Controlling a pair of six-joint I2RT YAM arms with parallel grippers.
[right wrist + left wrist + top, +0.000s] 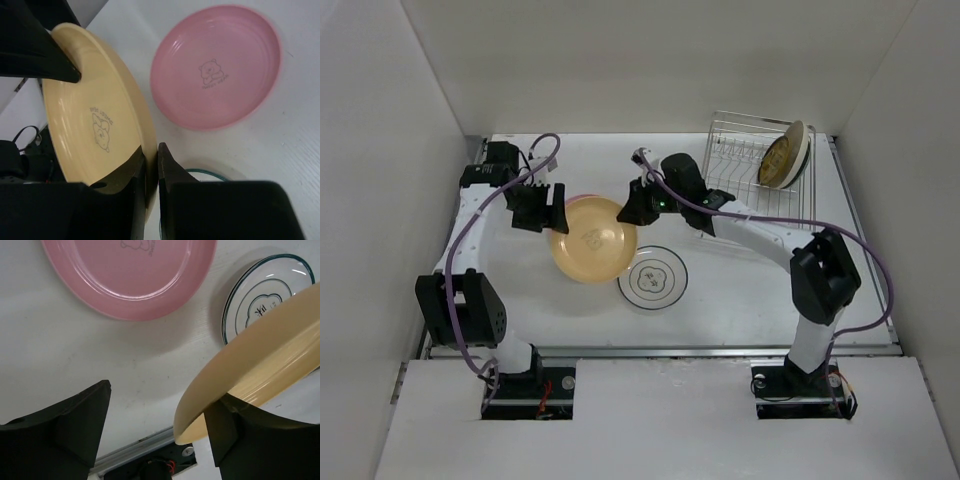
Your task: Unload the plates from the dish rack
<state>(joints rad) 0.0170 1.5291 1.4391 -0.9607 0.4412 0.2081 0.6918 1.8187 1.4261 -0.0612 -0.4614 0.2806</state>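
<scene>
Tan-yellow plate (592,240) hangs over the middle of the tabletop (740,290), caught between my two arms; its printed face looks upward, tipped a little, and being round it has no long axis to speak of; its rim runs from my left pincer (556,212) across to my right pincer (638,208). My right pincer is pinching the plate's right edge, one finger on the face and one on the underside, pressed tight on the rim; my left pincer stands spread, the plate's left edge resting against one finger while the other finger is well apart from it.

Beneath the held plate the pink plate (215,67) lies flat, face up, on the tabletop; in the top view only a sliver of it shows past the far edge. Just beside it, toward my bases, the white plate with thin dark rim (652,278) also lies flat and face up.

At the far right corner sits the dish rack (745,160), its long side running left to right; a mustard plate (782,155) stands on edge at its right end, face turned leftward along the rack; a paler rim shows just behind it.
</scene>
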